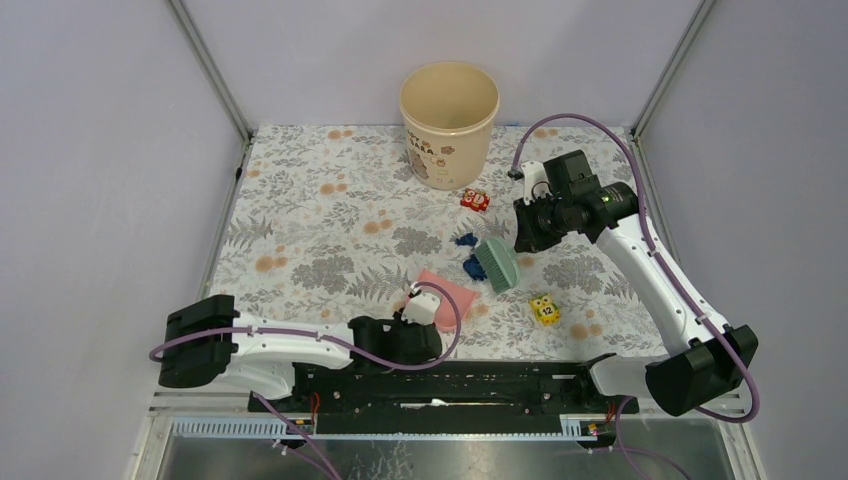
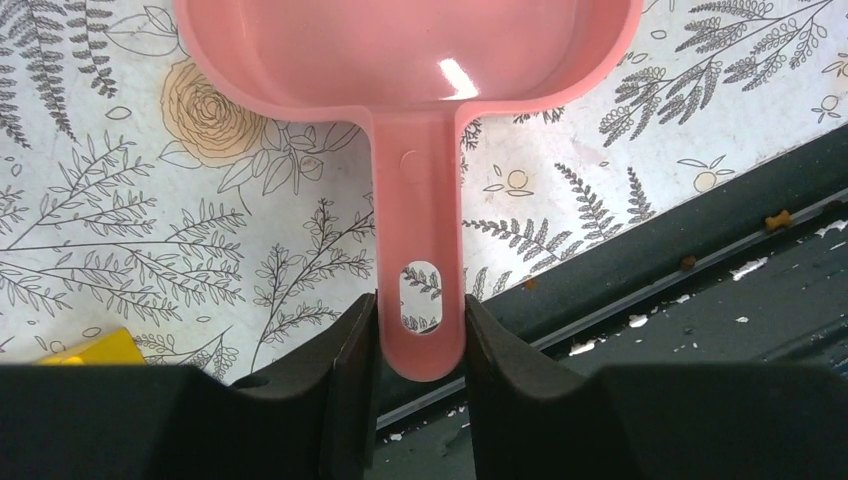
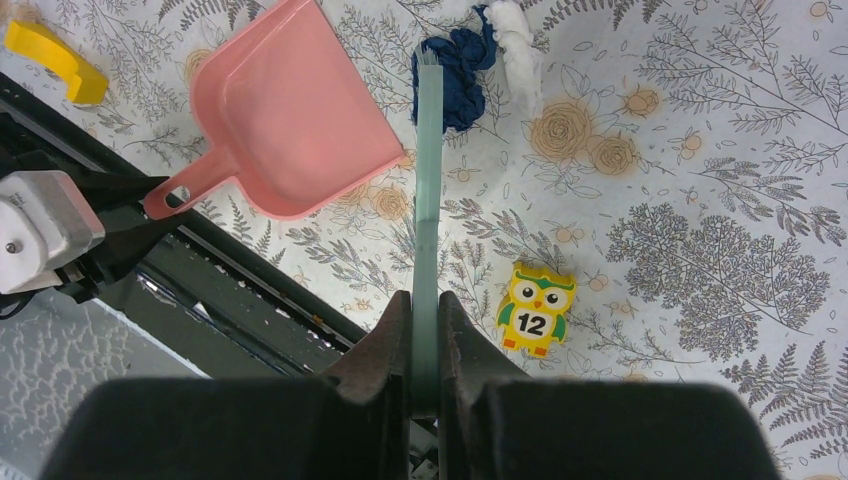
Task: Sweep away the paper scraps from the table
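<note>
Nearest my left wrist lens are the two dark fingers [image 2: 352,380] of the left gripper [image 2: 420,306], closed against either side of the handle of the pink dustpan [image 2: 410,60], with no gap that I can make out. The pan lies flat on the table [image 2: 120,200], straight ahead of those jaws. On the other arm, the right gripper [image 3: 426,305] is clamped on the thin edge of the green brush [image 3: 428,180], which runs straight out ahead of its jaws. The paper scraps [image 3: 455,70] (a navy clump, with a white crumpled bit [image 3: 520,40] touching it) sit at the brush's far end, just to the right of the jaw line. The dustpan's open mouth lies to the left of that line, facing them.

As I judge it, the step in hand is the sweep itself, and it is barely begun: nothing shows inside the pan yet. To do it well I would set the bristles down on the cloth and carry the brush a touch to the right of the clump first, so the stroke starts behind the scraps. Then I would draw leftward, slowly, into the mouth. The left jaws should press the pan's lip flat, since a lifted lip lets paper slide under. Light scraps flick easily, so short, gentle strokes should beat one fast one. The owl cube [image 3: 535,310], just right of the right jaws, lies outside that path, and I would leave it alone.
</note>
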`<action>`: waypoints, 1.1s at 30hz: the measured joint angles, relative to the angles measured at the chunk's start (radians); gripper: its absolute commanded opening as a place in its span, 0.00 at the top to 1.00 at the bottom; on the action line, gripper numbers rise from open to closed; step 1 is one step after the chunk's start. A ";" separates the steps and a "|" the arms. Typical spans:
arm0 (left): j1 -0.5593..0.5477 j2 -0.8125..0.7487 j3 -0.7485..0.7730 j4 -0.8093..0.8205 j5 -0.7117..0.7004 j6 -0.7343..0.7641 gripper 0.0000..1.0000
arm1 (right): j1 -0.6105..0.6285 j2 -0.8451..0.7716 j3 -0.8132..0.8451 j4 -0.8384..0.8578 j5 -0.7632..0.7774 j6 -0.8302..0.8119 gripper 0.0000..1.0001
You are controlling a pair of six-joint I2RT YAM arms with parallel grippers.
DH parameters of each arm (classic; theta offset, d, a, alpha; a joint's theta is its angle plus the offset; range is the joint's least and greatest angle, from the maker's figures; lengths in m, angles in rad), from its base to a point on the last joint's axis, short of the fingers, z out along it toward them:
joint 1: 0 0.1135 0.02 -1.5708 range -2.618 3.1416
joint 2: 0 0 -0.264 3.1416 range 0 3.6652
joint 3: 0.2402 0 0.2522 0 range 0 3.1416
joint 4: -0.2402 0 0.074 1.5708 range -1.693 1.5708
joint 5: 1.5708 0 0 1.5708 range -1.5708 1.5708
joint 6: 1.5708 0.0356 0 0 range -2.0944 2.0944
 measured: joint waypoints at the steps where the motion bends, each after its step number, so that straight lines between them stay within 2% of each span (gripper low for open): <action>1: -0.001 0.000 0.000 0.002 -0.005 -0.005 0.69 | 0.000 0.000 0.000 0.000 0.000 0.000 1.00; 8: -0.002 -0.076 0.002 0.000 -0.018 -0.017 1.00 | -0.001 0.000 0.006 -0.002 0.020 -0.020 1.00; 16: -0.002 -0.079 0.153 -0.165 0.034 0.010 1.00 | -0.005 0.016 0.127 0.006 0.160 -0.197 1.00; 25: -0.003 0.051 0.254 -0.291 0.141 0.038 1.00 | 0.006 0.153 0.133 0.084 0.363 -0.388 1.00; 30: -0.003 0.114 0.316 -0.327 0.158 0.045 1.00 | 0.104 0.183 0.084 0.172 0.502 -0.440 1.00; 33: 0.003 0.124 0.330 -0.328 0.159 0.047 1.00 | 0.177 0.215 0.068 0.206 0.535 -0.448 1.00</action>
